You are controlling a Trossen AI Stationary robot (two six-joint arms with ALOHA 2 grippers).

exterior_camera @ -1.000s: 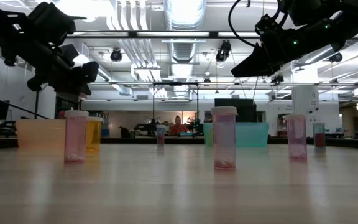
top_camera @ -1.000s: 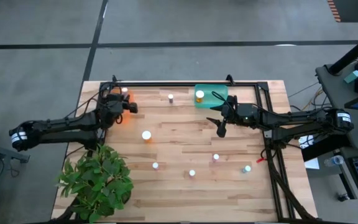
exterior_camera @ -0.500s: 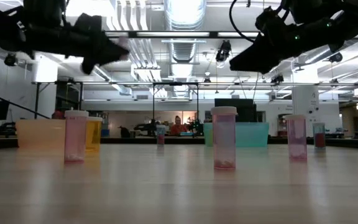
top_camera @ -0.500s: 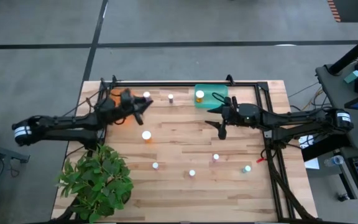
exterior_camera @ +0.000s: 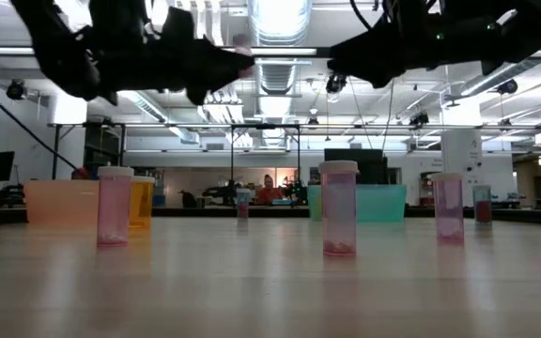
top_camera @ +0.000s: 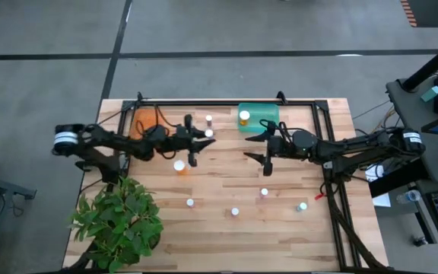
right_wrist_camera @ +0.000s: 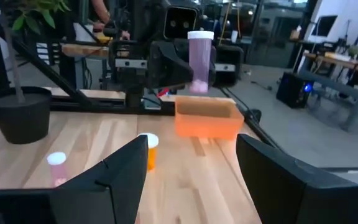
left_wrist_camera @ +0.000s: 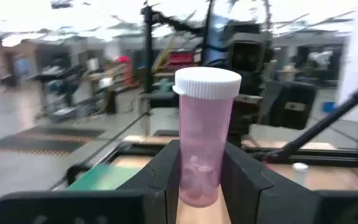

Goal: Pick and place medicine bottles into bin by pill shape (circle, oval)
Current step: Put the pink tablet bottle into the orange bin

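Observation:
My left gripper is over the table's middle, shut on a pink medicine bottle with a white cap, held well above the wood. It also shows in the right wrist view. My right gripper is open and empty, facing the left gripper from the right. An orange bin stands at the far left. A green bin at the far middle holds one bottle. Several bottles stand on their bases on the table, among them an orange one. My left gripper pinches the lower half of the bottle's body between its two fingers. The fingers come level from the table's left. The bottle stands upright in the hold, cap up, lifted clear of the table.
Loose bottles stand at the far middle and toward the near side. A potted plant fills the near left corner. A dark frame runs along the far and right edges.
My left gripper has gone from over the orange bin toward the table's right, to the middle, carrying the pink bottle clear of the table. My right gripper has shifted slightly toward the table's left and stays open.

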